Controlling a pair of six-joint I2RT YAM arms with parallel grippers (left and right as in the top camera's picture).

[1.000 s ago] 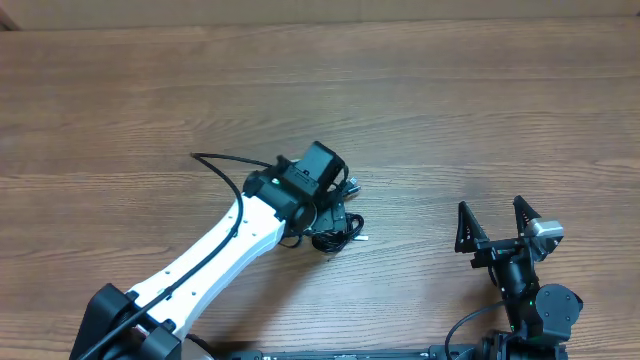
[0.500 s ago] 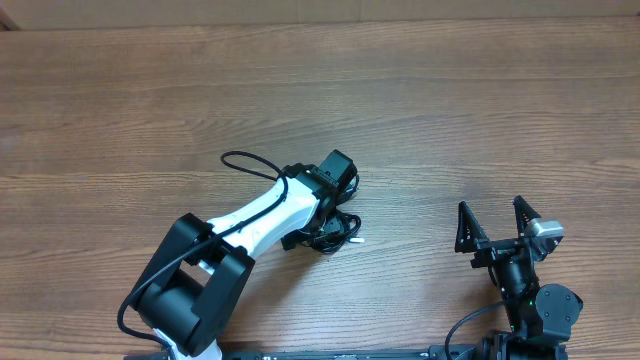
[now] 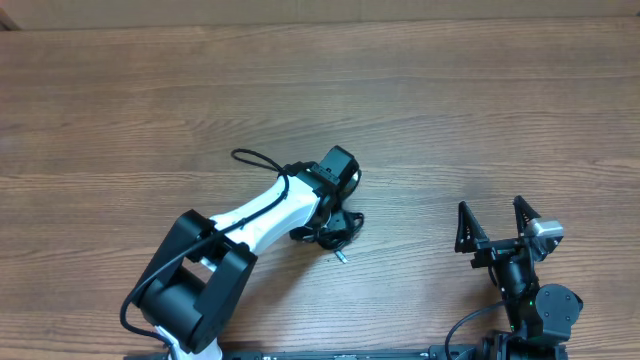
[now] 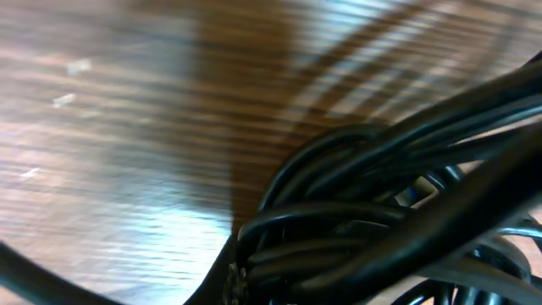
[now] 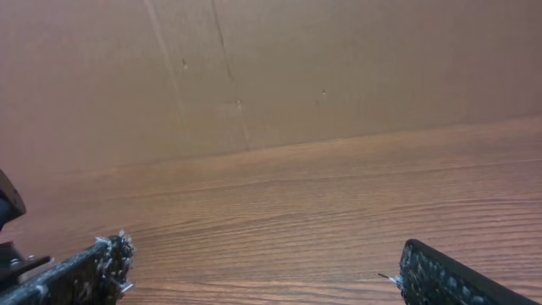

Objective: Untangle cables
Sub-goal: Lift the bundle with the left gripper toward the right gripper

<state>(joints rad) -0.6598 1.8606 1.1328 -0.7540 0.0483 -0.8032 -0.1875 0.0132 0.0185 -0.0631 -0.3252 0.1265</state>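
Observation:
The cables [image 3: 338,228] lie as a small black knotted bundle near the table's middle, with a pale connector plug [image 3: 341,254] sticking out below it. My left gripper [image 3: 330,213] comes down on the bundle from above and is shut on it. In the left wrist view the cables [image 4: 381,212] fill the lower right as thick blurred strands pressed close to the camera, hiding the fingers. My right gripper [image 3: 495,222] stands open near the front right edge, well apart from the bundle. Its fingertips [image 5: 110,254] show nothing between them.
A thicker black cable [image 3: 255,160] belonging to the left arm loops out over the wood to the left of the wrist. A brown cardboard wall [image 5: 271,68] stands behind the far edge of the wooden table [image 3: 450,100].
The left gripper has gone from open to shut on the bundle. The arm has come down to the bundle. The bundle has shifted and its plug now points toward the front edge. The right arm is still.

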